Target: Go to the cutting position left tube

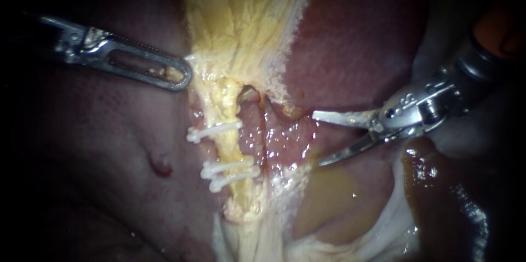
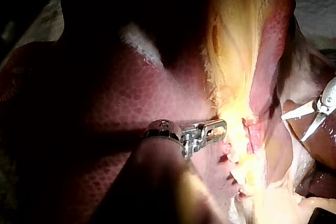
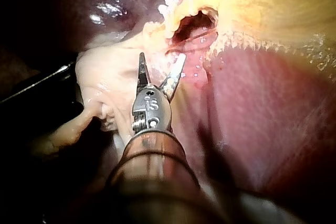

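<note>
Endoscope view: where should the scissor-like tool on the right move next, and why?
Probably ease the right instrument a little leftward, toward the clipped yellow tube. Its blades are open, yet apart from the tube. The bare stretch between the upper clip and the two lower clips looks like the cutting spot.

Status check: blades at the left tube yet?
Left instrument shut on yellow tissue. Right instrument blades open, short of clipped left tube. Only wet tissue between.
</note>
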Controlling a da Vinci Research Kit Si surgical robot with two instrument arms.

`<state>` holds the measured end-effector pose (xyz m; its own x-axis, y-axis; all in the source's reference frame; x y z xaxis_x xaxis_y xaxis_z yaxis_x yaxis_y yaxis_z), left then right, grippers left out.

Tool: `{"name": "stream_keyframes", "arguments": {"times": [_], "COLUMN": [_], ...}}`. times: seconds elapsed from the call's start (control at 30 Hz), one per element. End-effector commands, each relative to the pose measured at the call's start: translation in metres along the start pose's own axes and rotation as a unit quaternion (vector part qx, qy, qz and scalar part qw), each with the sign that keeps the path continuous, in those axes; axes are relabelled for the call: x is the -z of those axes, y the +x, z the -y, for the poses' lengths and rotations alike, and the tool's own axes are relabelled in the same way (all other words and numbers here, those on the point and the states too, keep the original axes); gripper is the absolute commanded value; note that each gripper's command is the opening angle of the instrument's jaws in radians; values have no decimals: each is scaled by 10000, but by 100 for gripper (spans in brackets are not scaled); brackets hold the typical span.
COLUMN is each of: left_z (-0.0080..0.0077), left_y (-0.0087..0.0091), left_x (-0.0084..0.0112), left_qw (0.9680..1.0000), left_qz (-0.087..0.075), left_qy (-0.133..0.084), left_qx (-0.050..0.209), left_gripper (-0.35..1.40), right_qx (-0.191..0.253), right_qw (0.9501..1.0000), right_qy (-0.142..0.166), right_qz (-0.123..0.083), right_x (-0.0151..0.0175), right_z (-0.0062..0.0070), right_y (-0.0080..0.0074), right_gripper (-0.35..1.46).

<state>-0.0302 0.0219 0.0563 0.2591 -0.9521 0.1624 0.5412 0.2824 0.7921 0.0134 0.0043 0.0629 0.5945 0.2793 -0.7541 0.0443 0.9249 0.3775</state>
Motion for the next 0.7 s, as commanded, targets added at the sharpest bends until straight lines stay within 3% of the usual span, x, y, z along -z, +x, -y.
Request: {"name": "stream_keyframes", "arguments": {"times": [0.03, 0.37, 0.57, 0.7], "left_z": [1, 7, 9, 12], "left_y": [0, 2, 3, 3], "left_x": [0, 2, 2, 3], "left_qw": [10000, 10000, 10000, 10000], "left_qz": [1, 20, 23, 24], "left_qy": [-4, -4, -8, -11], "left_qx": [0, 10, 13, 46], "left_gripper": [-35, -35, -35, -35], "right_qx": [40, -201, -417, -551], "right_qw": [10000, 9988, 9969, 9949], "right_qy": [47, 424, 645, 825], "right_qz": [-10, -98, -168, -187], "right_x": [-4, -52, -74, -87], "right_z": [1, 11, 8, 5], "right_y": [0, 5, 6, -2], "right_gripper": [145, 145, 145, 145]}}
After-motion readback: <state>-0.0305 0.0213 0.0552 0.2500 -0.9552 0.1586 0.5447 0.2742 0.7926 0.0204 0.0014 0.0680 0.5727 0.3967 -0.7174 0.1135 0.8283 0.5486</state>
